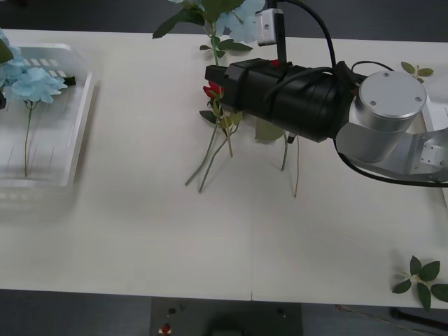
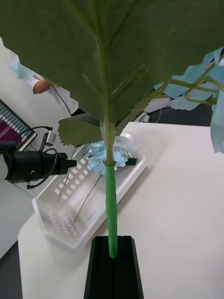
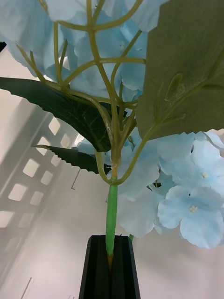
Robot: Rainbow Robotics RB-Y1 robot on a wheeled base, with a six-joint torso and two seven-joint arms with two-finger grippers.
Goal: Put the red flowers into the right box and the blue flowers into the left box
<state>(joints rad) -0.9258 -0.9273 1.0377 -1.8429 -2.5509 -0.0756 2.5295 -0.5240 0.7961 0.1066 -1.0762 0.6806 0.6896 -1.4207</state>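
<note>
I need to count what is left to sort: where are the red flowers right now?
The red flowers lie mid-table in the front view, partly hidden under the right arm, stems fanning toward the robot.

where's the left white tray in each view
Front view: the left box sits at the table's left end.
Right wrist view: the left box lies behind the green stem, at the table's corner.
Left wrist view: its slotted wall is close behind the stem.
Shared landmark: the blue flowers lying in it.
</note>
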